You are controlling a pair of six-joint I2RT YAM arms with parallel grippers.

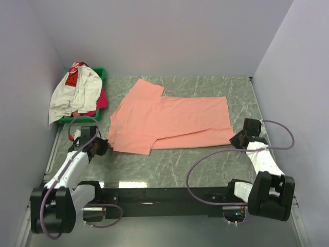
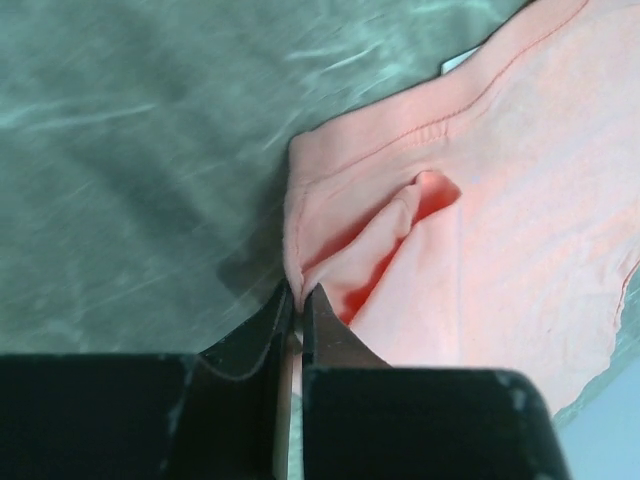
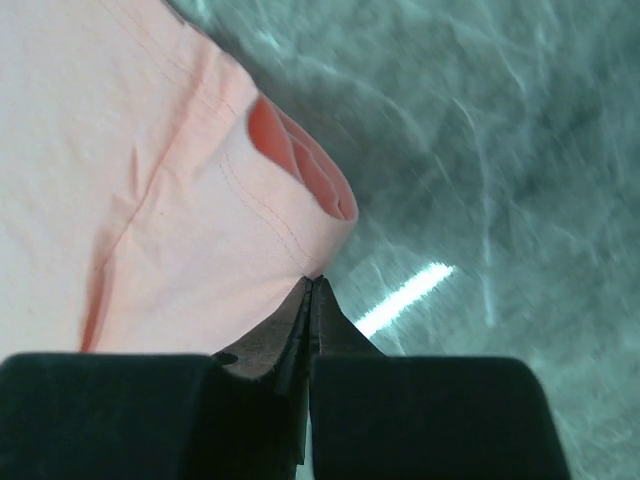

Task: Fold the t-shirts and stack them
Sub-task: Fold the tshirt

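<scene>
Table [image 1: 205, 160]: salmon-pink t-shirt [image 1: 169, 121] in left gripper [image 2: 298, 292]

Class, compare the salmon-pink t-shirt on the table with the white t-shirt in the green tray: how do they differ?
The salmon-pink t-shirt lies spread out on the table; the white t-shirt sits crumpled in the green tray. The salmon-pink one is plain; the white one bears a red patch. The left tool and right tool pinch the salmon-pink one's edges; no tool touches the white one. Both are cloth shirts.

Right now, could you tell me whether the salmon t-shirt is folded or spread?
Mostly spread: the salmon t-shirt lies flat across the table, far sleeve sticking out.
</scene>
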